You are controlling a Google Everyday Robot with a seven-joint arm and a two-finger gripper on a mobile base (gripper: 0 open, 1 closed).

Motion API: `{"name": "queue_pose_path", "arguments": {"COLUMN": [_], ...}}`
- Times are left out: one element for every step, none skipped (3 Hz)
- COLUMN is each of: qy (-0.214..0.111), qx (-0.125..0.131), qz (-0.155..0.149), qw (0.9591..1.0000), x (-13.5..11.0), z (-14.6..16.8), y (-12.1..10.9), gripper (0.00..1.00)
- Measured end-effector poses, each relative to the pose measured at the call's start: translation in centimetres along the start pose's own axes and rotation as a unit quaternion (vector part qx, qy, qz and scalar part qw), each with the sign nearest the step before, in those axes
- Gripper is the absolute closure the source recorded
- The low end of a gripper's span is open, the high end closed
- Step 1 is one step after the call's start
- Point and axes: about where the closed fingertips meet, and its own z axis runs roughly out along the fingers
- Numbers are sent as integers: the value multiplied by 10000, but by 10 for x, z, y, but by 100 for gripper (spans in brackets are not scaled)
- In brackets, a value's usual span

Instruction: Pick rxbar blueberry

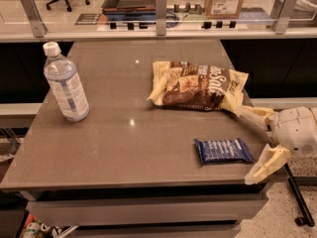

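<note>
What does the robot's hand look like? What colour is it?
The hand is by the right edge of the table, next to the rxbar blueberry. It has a rounded, pale grey-white body and two cream-yellow fingers shaped like flat paddles. A thin dark line and small dark dots show on it.

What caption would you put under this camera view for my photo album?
Open gripper at the table edge, beside the rxbar blueberry; snack bag and water bottle behind.
</note>
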Motion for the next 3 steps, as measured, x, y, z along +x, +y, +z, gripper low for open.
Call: {"name": "queue_pose_path", "arguments": {"qy": [-72,-101,-141], "qx": [-61,-107,-272], "qz": [-14,-13,38], "qw": [10000,9999,9995], "x": [-3,-4,-3], "z": [-1,1,10], "y": [9,12,13], "gripper": [0,0,0]}}
